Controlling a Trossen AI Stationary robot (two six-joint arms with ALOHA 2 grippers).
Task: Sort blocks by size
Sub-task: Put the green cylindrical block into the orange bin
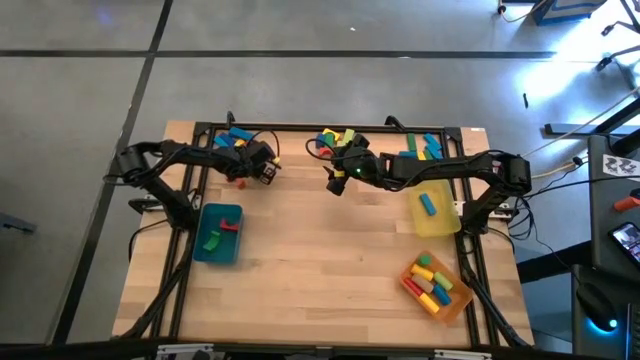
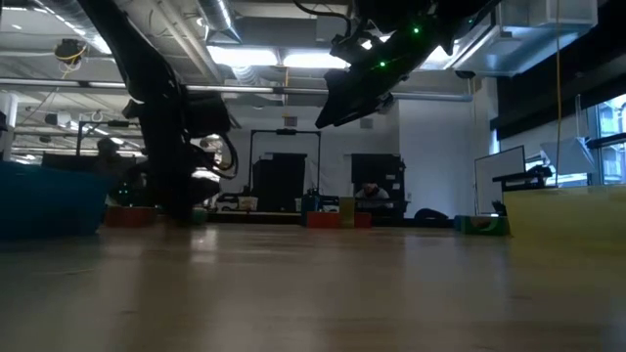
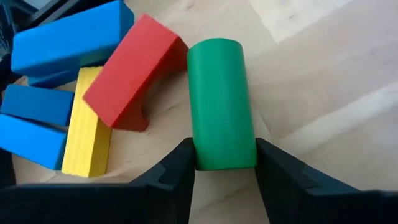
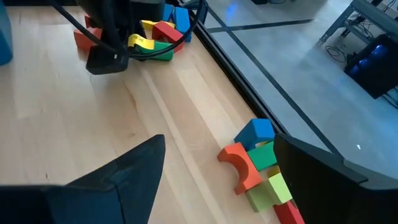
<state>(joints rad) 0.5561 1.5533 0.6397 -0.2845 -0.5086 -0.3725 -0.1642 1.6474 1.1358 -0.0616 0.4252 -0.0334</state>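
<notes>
A green cylinder block (image 3: 221, 102) lies on its side on the table, and my left gripper (image 3: 225, 171) is shut on it, near the far left pile of blocks (image 1: 235, 140). Beside the cylinder lie a red arch block (image 3: 134, 71), a yellow bar (image 3: 87, 121) and blue bars (image 3: 68, 37). My right gripper (image 1: 335, 180) hangs open above the table at the far middle, with nothing between its fingers. Below it lie an orange arch (image 4: 239, 165) and a blue block (image 4: 255, 132). My left gripper pinches the green cylinder's curved sides near its close end (image 3: 224, 155) between its two fingers (image 3: 180, 165). The fingers slant down and lie along the cylinder's length. The cylinder rests on its side on the table.
More block piles lie at the far middle (image 1: 335, 138) and far right (image 1: 422, 145). A teal tray (image 1: 218, 250) with a green and a red block stands at the left. A yellow tray (image 1: 440, 222) and an orange tray (image 1: 455, 300) with blocks stand at the right.
</notes>
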